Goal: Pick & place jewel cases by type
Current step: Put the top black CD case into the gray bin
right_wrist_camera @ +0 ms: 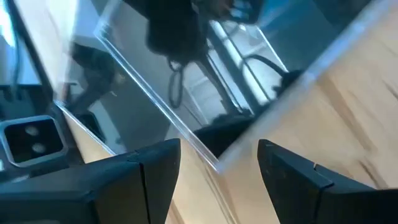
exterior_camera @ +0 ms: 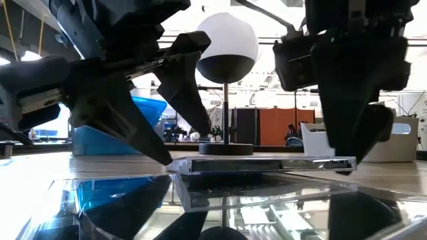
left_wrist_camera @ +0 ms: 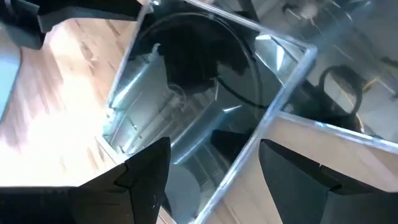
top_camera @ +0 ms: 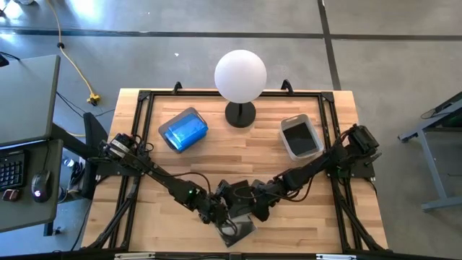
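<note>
From above, both dark arms fold inward from the table's side edges and meet low over the near middle of the wooden table (top_camera: 289,217), the left gripper (top_camera: 216,209) and the right gripper (top_camera: 253,206) close together above a jewel case (top_camera: 238,230) that lies flat near the near edge, turned a little askew to the table's sides. A blue-filled bin (top_camera: 183,129) sits toward the far left, a grey bin (top_camera: 301,136) holding dark cases toward the far right, and a white globe lamp (top_camera: 240,76) stands between them; bare wood lies open on both sides of the grippers. At table height, the jewel case (exterior_camera: 263,164) shows edge-on as a thin flat slab lying level, its long edge running across the picture, with dark fingers slanting down to the one end of it and a second set coming straight down at the other end; which arm is which is hard to tell here. The left wrist camera looks past its own spread fingers (left_wrist_camera: 146,171) onto a clear glossy case (left_wrist_camera: 199,106) lying diagonally on the wood, one corner edge passing between them, nothing gripped. The right wrist camera likewise shows its fingers (right_wrist_camera: 158,162) apart over a dark reflective case (right_wrist_camera: 186,81), whose edge runs diagonally just ahead of them, with bare wood beyond.
</note>
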{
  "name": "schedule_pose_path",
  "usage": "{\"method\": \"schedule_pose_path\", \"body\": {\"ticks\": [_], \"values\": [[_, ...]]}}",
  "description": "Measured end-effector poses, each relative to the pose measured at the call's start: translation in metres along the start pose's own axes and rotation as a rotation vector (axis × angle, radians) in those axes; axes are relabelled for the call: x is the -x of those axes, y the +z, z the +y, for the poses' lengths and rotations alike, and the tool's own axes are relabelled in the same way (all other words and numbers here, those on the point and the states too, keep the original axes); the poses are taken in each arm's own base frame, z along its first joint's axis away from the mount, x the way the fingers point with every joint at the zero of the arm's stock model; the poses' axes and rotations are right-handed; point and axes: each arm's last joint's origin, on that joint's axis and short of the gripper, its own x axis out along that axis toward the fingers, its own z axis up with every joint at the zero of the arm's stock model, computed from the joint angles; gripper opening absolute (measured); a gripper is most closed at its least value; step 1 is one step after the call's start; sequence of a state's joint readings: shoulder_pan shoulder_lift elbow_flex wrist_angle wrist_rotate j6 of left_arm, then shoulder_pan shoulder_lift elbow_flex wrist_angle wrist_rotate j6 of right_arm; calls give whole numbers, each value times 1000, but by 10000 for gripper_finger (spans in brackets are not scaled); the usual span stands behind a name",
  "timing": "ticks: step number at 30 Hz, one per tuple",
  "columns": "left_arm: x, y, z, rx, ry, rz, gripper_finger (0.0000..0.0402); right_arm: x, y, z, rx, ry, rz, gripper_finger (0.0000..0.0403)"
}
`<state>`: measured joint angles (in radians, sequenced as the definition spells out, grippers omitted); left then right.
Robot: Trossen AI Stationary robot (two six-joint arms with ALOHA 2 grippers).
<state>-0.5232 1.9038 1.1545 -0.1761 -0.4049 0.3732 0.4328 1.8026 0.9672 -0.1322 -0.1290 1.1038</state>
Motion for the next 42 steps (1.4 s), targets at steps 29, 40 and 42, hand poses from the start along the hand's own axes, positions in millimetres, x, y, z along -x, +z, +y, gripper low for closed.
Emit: {"method": "schedule_pose_path", "body": {"ticks": [29, 40, 42], "values": [[-7, -14, 11, -53, -43, 71, 241, -21, 13, -5, -6, 11, -153, 209], [6, 5, -16, -54, -35, -21, 241, -21, 9, -1, -35, 6, -200, 208], [7, 9, -16, -33, -30, -65, 241, -21, 9, -1, -36, 4, -205, 208]]}}
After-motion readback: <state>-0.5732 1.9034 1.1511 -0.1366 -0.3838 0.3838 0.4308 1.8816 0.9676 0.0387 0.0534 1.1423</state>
